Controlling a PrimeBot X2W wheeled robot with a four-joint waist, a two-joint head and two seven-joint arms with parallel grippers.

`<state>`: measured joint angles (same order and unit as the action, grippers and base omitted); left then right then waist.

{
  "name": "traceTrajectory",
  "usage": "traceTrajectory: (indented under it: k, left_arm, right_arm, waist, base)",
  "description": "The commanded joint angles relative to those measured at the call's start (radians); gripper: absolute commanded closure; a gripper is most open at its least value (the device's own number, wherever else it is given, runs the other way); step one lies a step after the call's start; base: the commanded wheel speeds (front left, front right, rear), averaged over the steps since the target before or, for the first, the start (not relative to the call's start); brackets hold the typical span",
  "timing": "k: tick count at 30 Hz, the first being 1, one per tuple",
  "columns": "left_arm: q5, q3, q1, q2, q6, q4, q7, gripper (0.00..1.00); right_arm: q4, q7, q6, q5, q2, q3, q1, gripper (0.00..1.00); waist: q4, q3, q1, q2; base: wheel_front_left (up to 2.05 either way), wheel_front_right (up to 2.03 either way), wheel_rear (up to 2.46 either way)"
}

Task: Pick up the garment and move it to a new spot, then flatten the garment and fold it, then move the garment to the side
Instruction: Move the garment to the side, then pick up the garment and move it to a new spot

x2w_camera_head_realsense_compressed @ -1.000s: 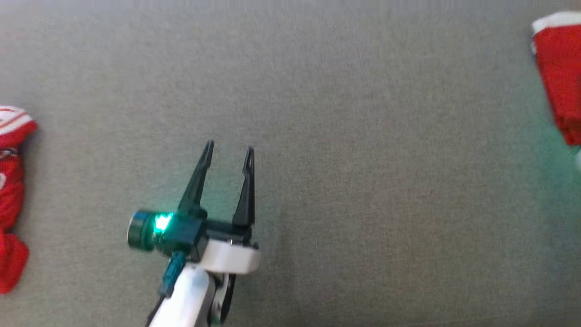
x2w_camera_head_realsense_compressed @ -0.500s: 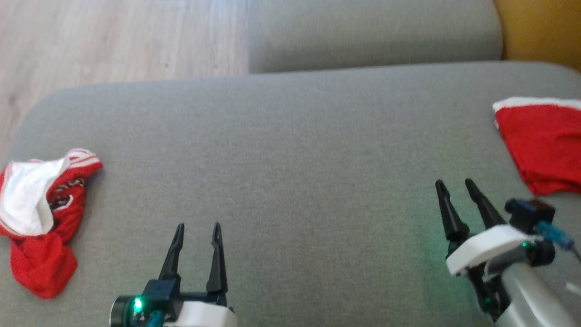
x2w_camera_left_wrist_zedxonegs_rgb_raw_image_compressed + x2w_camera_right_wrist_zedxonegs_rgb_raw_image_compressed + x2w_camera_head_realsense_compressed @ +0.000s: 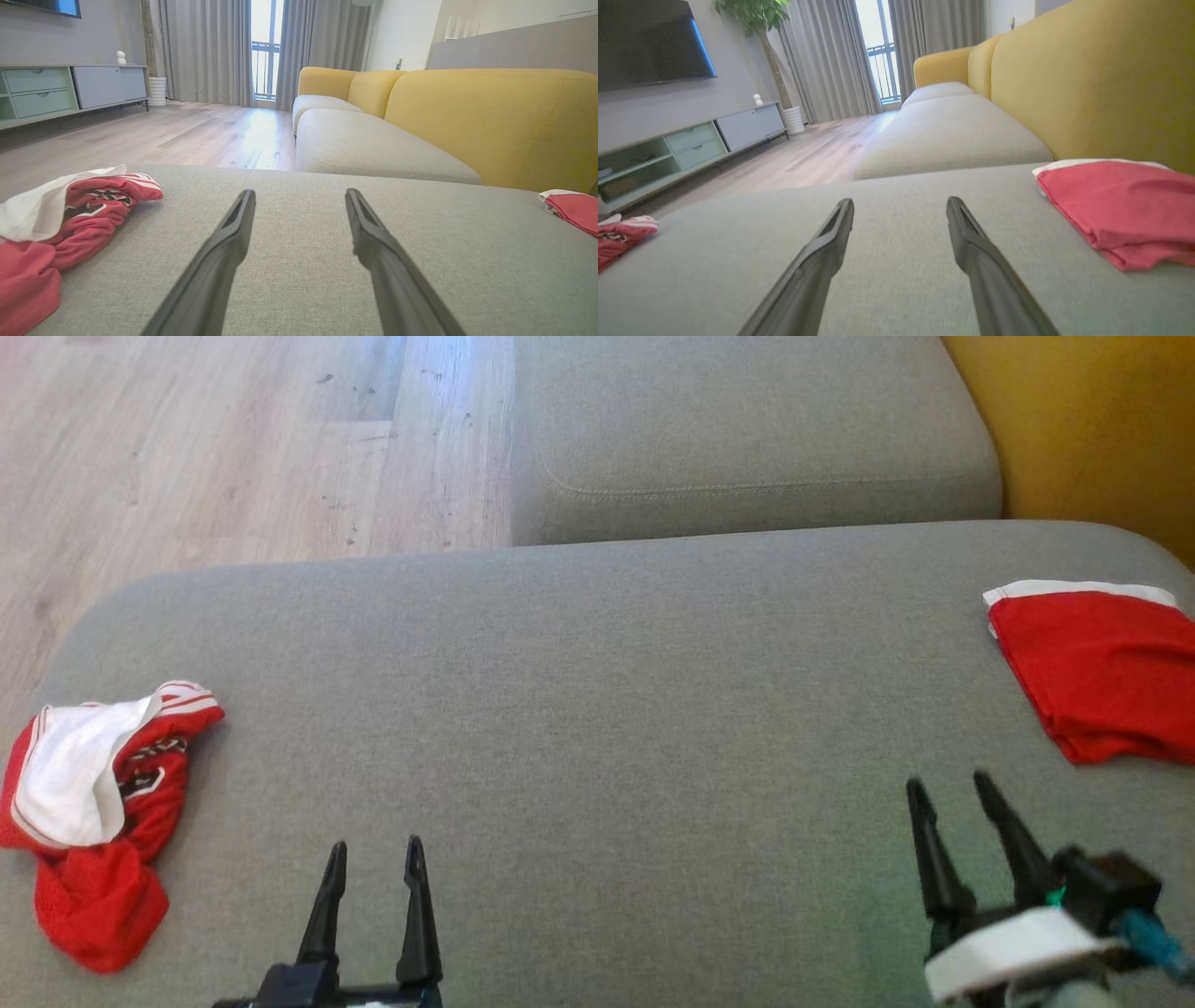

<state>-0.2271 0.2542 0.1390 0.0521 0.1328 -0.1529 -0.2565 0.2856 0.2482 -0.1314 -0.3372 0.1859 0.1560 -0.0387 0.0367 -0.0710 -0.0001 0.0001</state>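
- Grey cushion (image 3: 597,709) of a sofa serves as the work surface, with wooden floor (image 3: 233,448) beyond it and a yellow backrest (image 3: 1083,420) at the far right.
- One red folded garment (image 3: 1102,681) with a white band lies flat near the cushion's right edge. It looks like a finished fold set aside, though I cannot tell whether it belongs to this round.
- At the cushion's left end, well apart from it, a crumpled garment (image 3: 93,803) in red and white sits bunched and twisted. No flattening or folding shows on it.
- Left gripper (image 3: 375,845) hangs over bare cushion to the right of the heap, fingers spread wide and holding nothing.
- Right gripper (image 3: 948,782) is likewise parted and empty, near the folded piece but not touching it.
- By my judgement the heap's whole cycle remains: pick up, relocate, flatten, fold, move aside.
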Motion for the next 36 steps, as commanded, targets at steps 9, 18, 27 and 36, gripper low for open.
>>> traceTrajectory:
  k: [9, 18, 27, 36]
  left_arm:
    - [0.018, -0.053, 0.004, -0.002, -0.007, 0.041, -0.005, 0.0]
    - [0.025, -0.053, -0.002, -0.002, -0.015, 0.033, -0.005, 0.0]
    - [0.027, -0.053, -0.003, -0.002, -0.014, 0.023, -0.005, 0.0]
    - [0.041, -0.079, -0.006, -0.002, 0.008, 0.017, -0.005, 0.0]
  right_arm:
    - [-0.072, 0.013, 0.001, 0.04, -0.014, -0.005, -0.031, 0.0]
    - [-0.074, 0.013, 0.001, 0.04, -0.027, -0.006, -0.041, 0.0]
    - [-0.07, 0.013, 0.001, 0.041, -0.032, -0.016, -0.054, 0.0]
    - [-0.068, 0.014, 0.001, 0.041, -0.042, -0.004, -0.066, 0.0]
  waist:
    - [0.001, -0.013, 0.0001, -0.0001]
    - [0.004, -0.02, 0.0001, -0.0001]
    - [0.015, -0.025, 0.0001, -0.0001]
    - [0.148, -0.026, 0.0001, -0.0001]
  base:
    - [0.0, 0.0, 0.0]
    - [0.0, 0.0, 0.0]
    - [0.0, 0.0, 0.0]
    - [0.0, 0.0, 0.0]
